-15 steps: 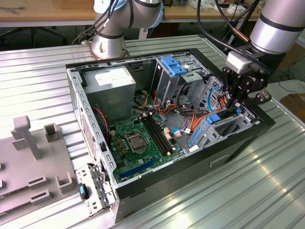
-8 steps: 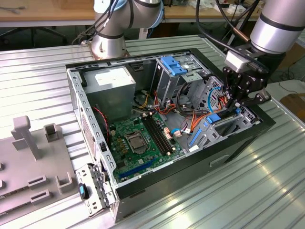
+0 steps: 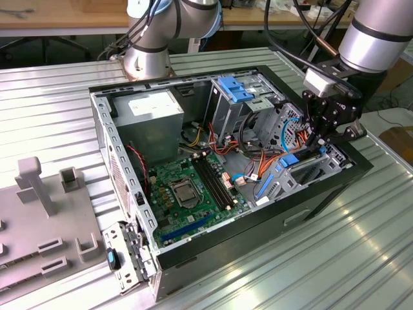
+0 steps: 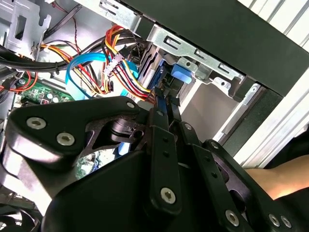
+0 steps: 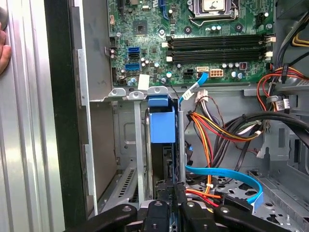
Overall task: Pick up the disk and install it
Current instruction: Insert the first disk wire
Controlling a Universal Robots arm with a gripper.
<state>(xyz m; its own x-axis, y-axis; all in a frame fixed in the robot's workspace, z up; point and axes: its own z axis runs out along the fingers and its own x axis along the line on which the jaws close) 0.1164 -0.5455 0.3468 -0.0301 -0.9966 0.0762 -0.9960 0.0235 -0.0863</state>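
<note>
Your black jointed hand (image 3: 317, 145) (image 4: 164, 99) (image 5: 174, 191) reaches down into the open black tower computer case (image 3: 361, 165), at the end toward the exterior view's right. Its fingers are drawn narrow, almost together. They sit right at the near edge of the silver-grey hard disk with blue plastic rails (image 5: 161, 128) (image 4: 158, 75). You cannot tell from these views whether they pinch it or only press against it.

The disk stands on edge inside a slot of the grey sheet-metal drive bay (image 5: 128, 145), its blue end pointing toward the green motherboard (image 3: 187, 187) (image 5: 193, 43). Just beside the slot you have a bundle of red, orange, yellow and black wires (image 5: 212, 130) and a light-blue flat cable (image 5: 227, 174) looping near the fingers.

At the far end of the case sits the grey power-supply box with a white label (image 3: 151, 110). The case lies on its side on the ribbed silver metal counter (image 3: 322, 258), well apart from a grey moulded fixture plate (image 3: 39, 219) on the exterior view's left. A person's fingertips (image 5: 4, 46) rest on the counter beside the case wall.
</note>
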